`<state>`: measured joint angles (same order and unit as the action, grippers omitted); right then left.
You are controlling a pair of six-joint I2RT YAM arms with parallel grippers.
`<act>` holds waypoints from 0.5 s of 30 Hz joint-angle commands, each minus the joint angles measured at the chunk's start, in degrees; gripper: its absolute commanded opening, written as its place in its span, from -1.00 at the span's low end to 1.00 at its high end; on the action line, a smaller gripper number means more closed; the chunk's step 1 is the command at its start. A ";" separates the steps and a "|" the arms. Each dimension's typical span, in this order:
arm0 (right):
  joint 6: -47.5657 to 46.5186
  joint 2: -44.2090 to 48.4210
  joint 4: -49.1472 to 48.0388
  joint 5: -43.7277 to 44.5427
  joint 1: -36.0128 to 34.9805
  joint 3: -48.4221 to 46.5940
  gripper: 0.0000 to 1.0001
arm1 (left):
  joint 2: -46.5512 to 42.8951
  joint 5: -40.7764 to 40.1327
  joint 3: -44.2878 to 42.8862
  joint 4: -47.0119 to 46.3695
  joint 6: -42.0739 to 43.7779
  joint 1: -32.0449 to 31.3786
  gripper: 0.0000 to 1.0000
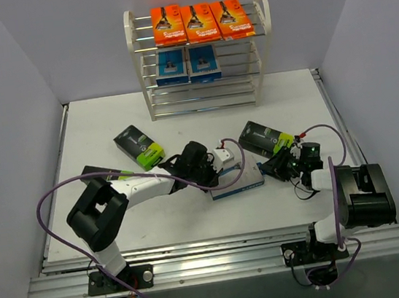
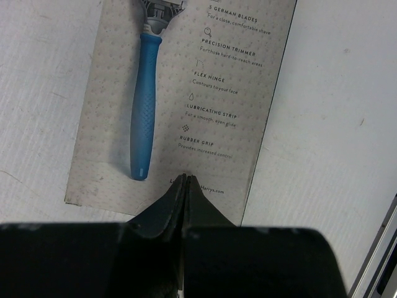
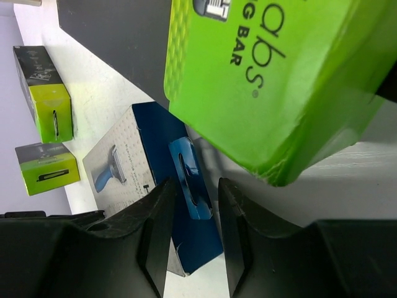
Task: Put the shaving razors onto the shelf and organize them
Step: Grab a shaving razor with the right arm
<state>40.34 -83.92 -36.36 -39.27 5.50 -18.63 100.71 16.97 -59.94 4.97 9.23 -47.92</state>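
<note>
Left wrist view shows the left gripper [image 2: 185,177] pinched shut, its tips at the near edge of a blue/grey pack [image 2: 186,93] lying flat just ahead. The right gripper [image 3: 195,184], jaws narrowly parted and holding nothing, faces that pack's hang-tab end. The step looks like picking it up. Next, the jaws must close on it, lift it, and carry it to the shelf [image 1: 132,36], far ahead.

Nine razor packs [image 1: 241,182], one shelf [image 1: 130,37]
Three orange cards [image 1: 200,22], three blue packs [image 1: 172,66], three black-and-green boxes [image 1: 139,146].
</note>
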 commanded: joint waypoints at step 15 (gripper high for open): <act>0.09 5.60 7.34 1.12 -1.01 -3.07 -1.00 | 0.11 0.25 -2.90 2.49 -0.01 -0.59 -0.85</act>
<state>40.84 -82.41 -33.50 -38.63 5.08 -19.11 101.12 16.95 -60.58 5.15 9.30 -48.07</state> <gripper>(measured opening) 0.011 0.048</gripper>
